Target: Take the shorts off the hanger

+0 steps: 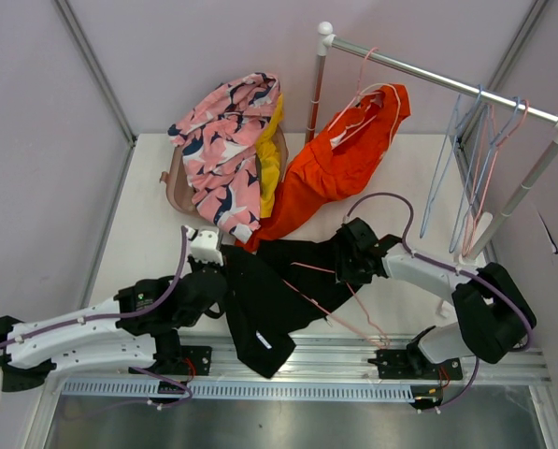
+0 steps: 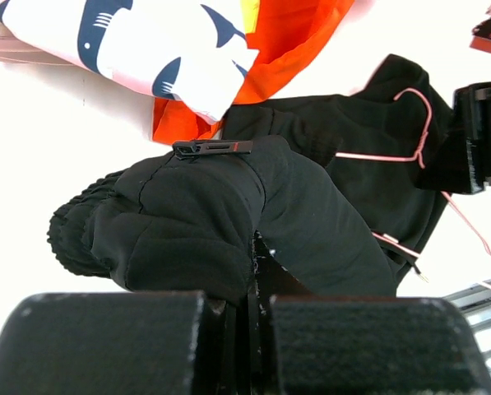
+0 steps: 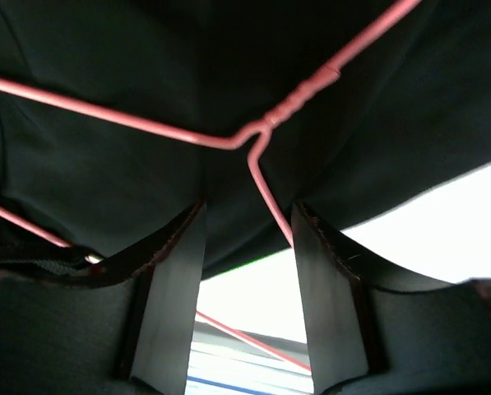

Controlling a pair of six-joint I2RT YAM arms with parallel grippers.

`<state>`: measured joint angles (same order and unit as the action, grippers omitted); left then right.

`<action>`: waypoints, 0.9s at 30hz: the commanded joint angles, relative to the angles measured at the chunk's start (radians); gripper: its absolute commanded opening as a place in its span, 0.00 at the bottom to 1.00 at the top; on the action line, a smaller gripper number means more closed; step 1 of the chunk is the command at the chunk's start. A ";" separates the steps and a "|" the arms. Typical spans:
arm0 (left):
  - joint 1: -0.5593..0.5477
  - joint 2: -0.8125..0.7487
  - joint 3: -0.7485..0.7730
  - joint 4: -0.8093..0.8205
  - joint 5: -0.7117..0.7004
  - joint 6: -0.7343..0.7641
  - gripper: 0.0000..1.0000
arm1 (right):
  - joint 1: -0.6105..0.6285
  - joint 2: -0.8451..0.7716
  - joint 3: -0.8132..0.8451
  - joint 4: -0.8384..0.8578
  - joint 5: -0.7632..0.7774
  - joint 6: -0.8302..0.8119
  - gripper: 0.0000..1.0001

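The black shorts [image 1: 269, 304] lie crumpled on the table's middle with a pink wire hanger [image 1: 327, 301] still threaded through them. My left gripper [image 1: 225, 285] is shut on a bunched fold at the left end of the black shorts [image 2: 187, 214]. My right gripper [image 1: 346, 254] sits over their right end. In the right wrist view its jaws stand apart around the twisted neck of the hanger [image 3: 261, 136], the wire close to the right finger [image 3: 327, 288], black cloth [image 3: 130, 74] behind. Orange shorts [image 1: 339, 164] hang from a hanger on the rail.
Pink patterned shorts [image 1: 224, 140] and yellow shorts [image 1: 270, 159] are heaped at the back left. A clothes rail [image 1: 447, 82] crosses the back right, with several bare wire hangers [image 1: 475, 159] on it. A metal rail [image 1: 353, 360] runs along the near edge.
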<state>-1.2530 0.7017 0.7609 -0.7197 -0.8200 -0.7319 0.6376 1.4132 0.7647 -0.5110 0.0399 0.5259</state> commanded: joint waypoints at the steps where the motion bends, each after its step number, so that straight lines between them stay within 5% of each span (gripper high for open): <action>1: 0.010 -0.016 0.012 0.034 -0.004 0.019 0.00 | 0.005 0.041 -0.016 0.075 -0.009 0.023 0.49; 7: 0.012 -0.024 0.015 0.017 -0.011 0.017 0.00 | 0.010 0.082 -0.044 0.124 -0.021 0.029 0.41; 14: 0.015 -0.041 0.017 0.003 -0.019 0.023 0.00 | 0.014 0.095 -0.058 0.132 -0.023 0.031 0.00; 27: 0.017 -0.018 0.028 0.000 -0.019 0.028 0.00 | 0.020 -0.218 0.157 -0.197 0.086 0.022 0.00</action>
<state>-1.2438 0.6872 0.7609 -0.7208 -0.8162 -0.7242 0.6533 1.2755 0.8261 -0.6071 0.0570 0.5499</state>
